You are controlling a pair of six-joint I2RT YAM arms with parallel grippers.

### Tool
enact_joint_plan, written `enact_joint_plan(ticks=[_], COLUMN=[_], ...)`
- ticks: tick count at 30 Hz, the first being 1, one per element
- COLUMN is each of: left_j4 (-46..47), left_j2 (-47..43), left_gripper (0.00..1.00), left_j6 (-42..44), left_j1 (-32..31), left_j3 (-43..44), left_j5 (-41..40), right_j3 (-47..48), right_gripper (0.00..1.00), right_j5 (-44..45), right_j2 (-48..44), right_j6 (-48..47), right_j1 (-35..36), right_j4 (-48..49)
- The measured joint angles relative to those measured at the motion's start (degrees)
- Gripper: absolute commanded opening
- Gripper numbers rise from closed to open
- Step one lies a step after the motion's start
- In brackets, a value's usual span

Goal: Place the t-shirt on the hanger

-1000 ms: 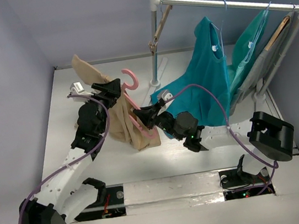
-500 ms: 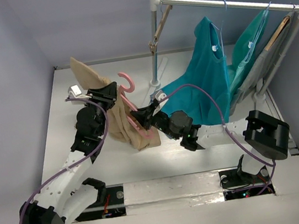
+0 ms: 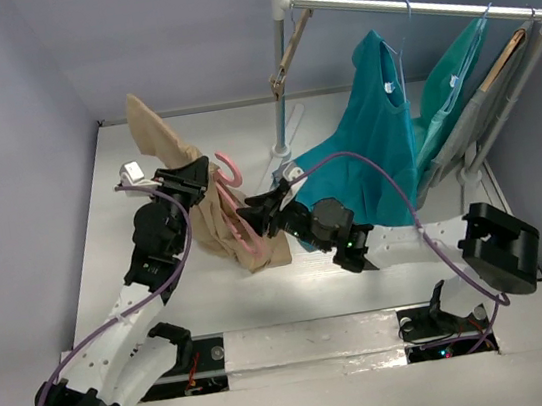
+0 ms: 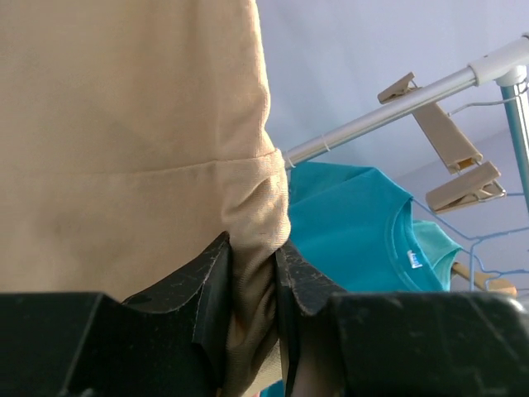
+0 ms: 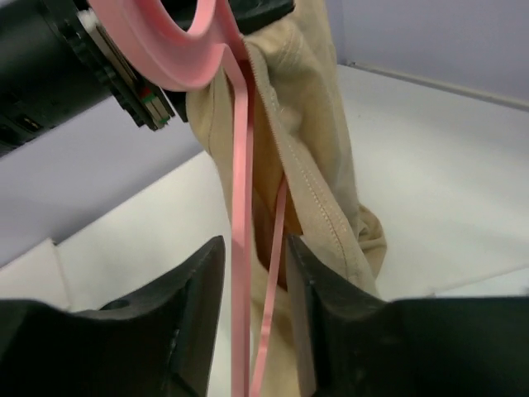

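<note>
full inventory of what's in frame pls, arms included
t-shirt: 1, tan, held up left of centre
hanger: 1, pink, at the t-shirt's right edge, hook up
teal garments: 2, teal, hanging on the rack
grey garment: 1, grey, rack's right end
wooden hangers: 2, wood, one near each rail end
rack: 1, silver rail, back right
table: 1, white
left end effector: 1, black, shut on t-shirt
right end effector: 1, black, opening around hanger
</note>
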Motion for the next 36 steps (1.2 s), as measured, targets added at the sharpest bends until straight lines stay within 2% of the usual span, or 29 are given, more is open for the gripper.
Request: enact_joint_plan(ticks=[3, 7, 8, 9, 10, 11, 12, 17, 20, 23, 24, 29, 32, 33, 35, 36], left_j4=[-0.5, -0.6, -0.5, -0.5, -0.5, -0.6, -0.6, -0.6, -0.6, -0.5, -0.5, -0.3, -0.3, -0.3, -0.3, -0.2], left_j2=[-0.9, -1.8, -1.8, -1.8, -1.8, -1.9, -1.9, -3.1, -3.6, -3.7, -3.7, -3.7, -3.7, -3.7, -3.7, -3.7], left_gripper=[0.0, 0.0, 0.0, 0.0, 0.0, 0.0, 0.0, 0.0, 0.0, 0.0, 0.0, 0.0, 0.0, 0.0, 0.0, 0.0], left_j6=[0.0, -0.3, -0.5, -0.7, -0.9, -1.2, -1.4, -2.4, -2.9, -3.6, -3.8, -4.5, -4.7, -4.8, -4.8, -4.8], left_j1=[1.0, 2.3, 2.5, 2.9, 3.1, 3.3, 3.5, 4.5, 5.0, 5.1, 5.2, 5.2, 5.2, 5.2, 5.2, 5.2], left_j3=[-0.2, -0.4, -0.4, -0.4, -0.4, -0.4, -0.4, -0.4, -0.4, -0.4, -0.4, -0.4, -0.4, -0.4, -0.4, -0.4], left_j5=[0.6, 1.8, 2.3, 2.7, 3.1, 3.5, 3.9, 5.5, 6.4, 7.1, 7.3, 8.0, 8.1, 8.1, 8.1, 8.0], right_j3=[-1.4, -3.4, -3.8, -4.3, -5.0, -5.7, -6.4, -10.4, -11.8, -11.6, -11.3, -8.1, -5.8, -5.1, -4.3, -4.3], right_gripper=[0.52, 0.52, 0.5, 0.41, 0.37, 0.27, 0.23, 0.2, 0.28, 0.5, 0.53, 0.58, 0.42, 0.28, 0.07, 0.0], right_j5=[0.2, 0.4, 0.5, 0.8, 1.1, 1.3, 1.5, 3.1, 2.7, 1.9, 1.6, 1.0, 1.3, 1.4, 1.4, 1.5], right_j2=[-3.9, -7.9, -8.4, -8.9, -9.3, -9.4, -9.4, -7.4, -4.0, -0.2, 1.0, 7.0, 9.4, 10.0, 10.8, 11.0], right_j6=[0.7, 1.7, 1.9, 2.2, 2.4, 3.1, 3.6, 7.7, 10.8, 12.9, 13.2, 13.9, 13.7, 13.5, 13.4, 13.5], right_j1=[0.0, 0.0, 0.0, -0.1, -0.2, -0.6, -0.8, -2.4, -2.7, -2.7, -2.7, -2.7, -2.7, -2.7, -2.7, -2.7], right_j4=[-1.4, -2.2, -2.4, -2.5, -2.6, -2.7, -2.9, -3.7, -4.8, -6.2, -6.7, -8.5, -9.0, -9.0, -8.7, -8.7])
